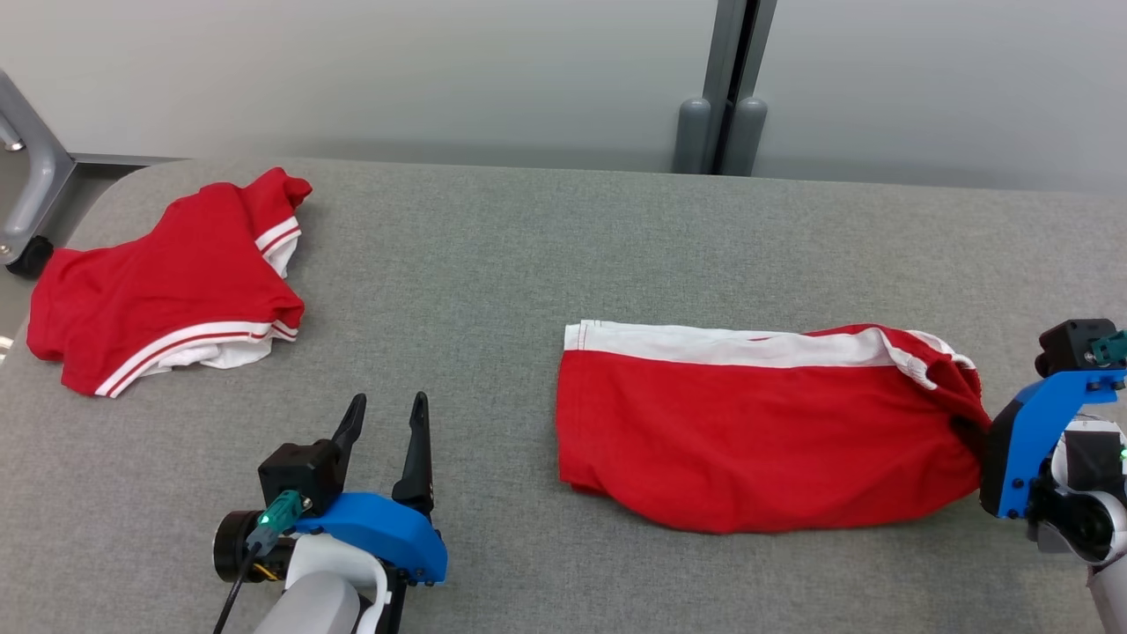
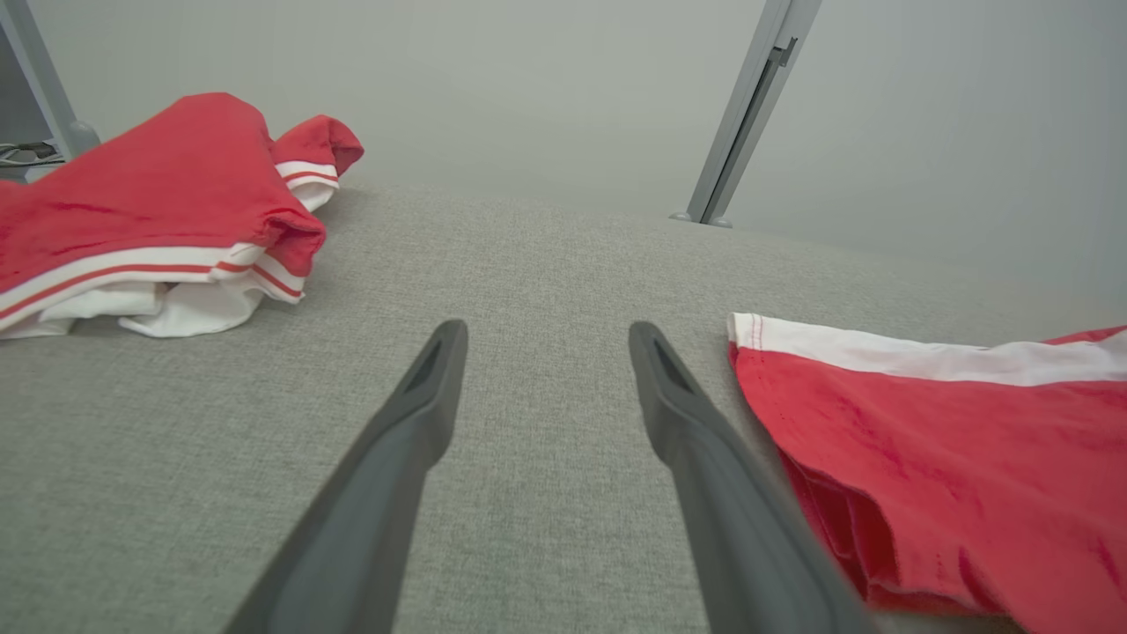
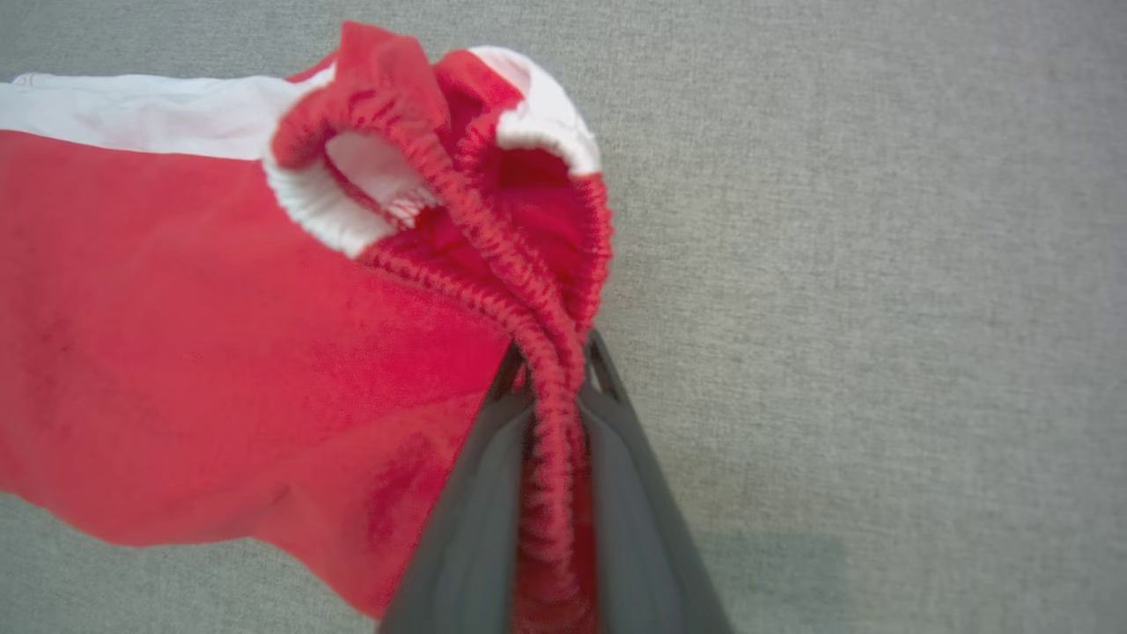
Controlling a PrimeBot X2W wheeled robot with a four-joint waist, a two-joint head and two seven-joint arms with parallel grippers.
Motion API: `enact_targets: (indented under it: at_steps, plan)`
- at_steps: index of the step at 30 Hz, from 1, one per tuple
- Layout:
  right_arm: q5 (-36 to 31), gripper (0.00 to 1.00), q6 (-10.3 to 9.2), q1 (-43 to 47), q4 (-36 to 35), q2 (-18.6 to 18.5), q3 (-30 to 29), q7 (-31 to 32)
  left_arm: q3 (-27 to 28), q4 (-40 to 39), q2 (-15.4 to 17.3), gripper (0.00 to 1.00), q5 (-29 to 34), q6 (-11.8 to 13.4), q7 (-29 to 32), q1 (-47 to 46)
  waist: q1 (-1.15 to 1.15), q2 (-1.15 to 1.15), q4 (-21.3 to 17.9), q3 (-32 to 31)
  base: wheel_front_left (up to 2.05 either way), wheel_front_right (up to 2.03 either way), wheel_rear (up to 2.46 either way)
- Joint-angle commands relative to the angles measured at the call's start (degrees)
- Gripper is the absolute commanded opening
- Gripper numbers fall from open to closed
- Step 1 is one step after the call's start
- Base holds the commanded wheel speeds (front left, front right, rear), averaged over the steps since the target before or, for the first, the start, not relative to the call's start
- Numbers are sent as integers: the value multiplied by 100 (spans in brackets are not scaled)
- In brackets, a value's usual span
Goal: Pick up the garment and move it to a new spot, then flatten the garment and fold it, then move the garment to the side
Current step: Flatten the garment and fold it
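Red-and-white cotton shorts [image 1: 757, 431], apparently folded, are lying at three o'clock; right gripper [image 3: 553, 361] is pinching their elastic waistband [image 3: 493, 229], left gripper [image 1: 388, 403] is gaping empty; another fold and the side-move seem to be remaining.

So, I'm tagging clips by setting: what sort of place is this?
Probably a lab or test room: a grey fabric-covered table, bare pale wall panels, a metal frame on a castor.

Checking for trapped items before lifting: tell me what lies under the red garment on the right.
The grey table cloth shows all around the red garment, which lies on it. The right gripper has its jaws shut on the elastic edge. Anything beneath the fabric is covered.
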Motion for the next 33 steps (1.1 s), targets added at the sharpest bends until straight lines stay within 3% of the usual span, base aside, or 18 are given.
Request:
enact_targets:
  at_steps: [1, 19, 33]
  plan:
    - [79, 0, 3, 87, -99, 14, 16, 31, -5, -18, 40, 100, -9, 16, -8, 3, 0, 0, -14, 4, 0, 0, 0]
    - [1364, 0, 3, -179, -1416, 711, 827, 426, -62, -2, -40, 100, -63, 7, -4, -123, 0, 0, 254, -12, 0, 0, 0]
    - [1220, 0, 3, -783, -537, 1405, 1144, 261, -72, 26, -293, 100, -11, -80, -30, -296, 0, 0, 817, 285, 0, 0, 0]
